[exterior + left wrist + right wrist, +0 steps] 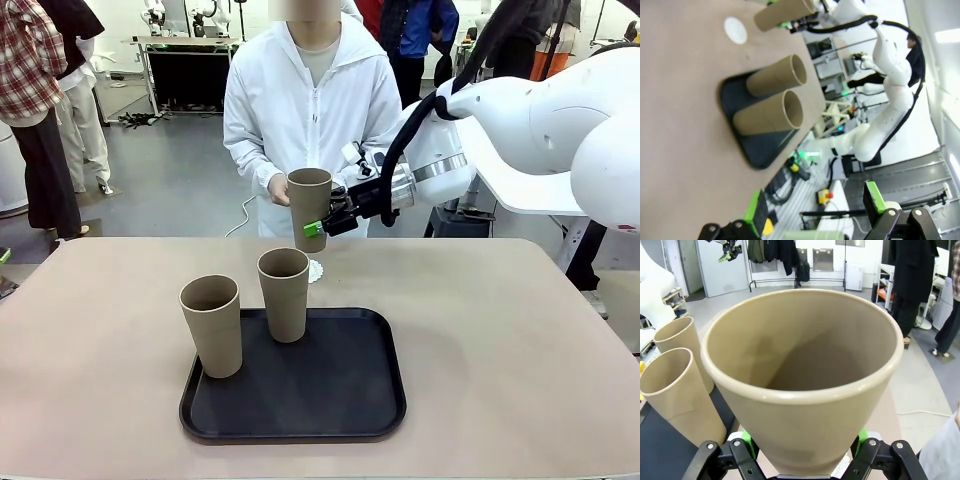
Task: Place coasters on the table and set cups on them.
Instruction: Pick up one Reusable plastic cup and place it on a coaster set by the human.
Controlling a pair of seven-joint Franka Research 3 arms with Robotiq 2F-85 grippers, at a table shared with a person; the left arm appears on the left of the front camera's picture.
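On the counter [520, 340], a black tray [350, 400] carries two cups [212, 325]; beyond it the right end effector [316, 227] pinches a third cup [309, 200] in the air, near a coaster [316, 270] half hidden behind them. The left end effector [815, 212] stands spread.

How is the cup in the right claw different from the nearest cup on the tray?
The held cup hangs above the table, clamped by the right claw; the tray cup stands on the black tray, untouched. Both are tan, upright and empty.
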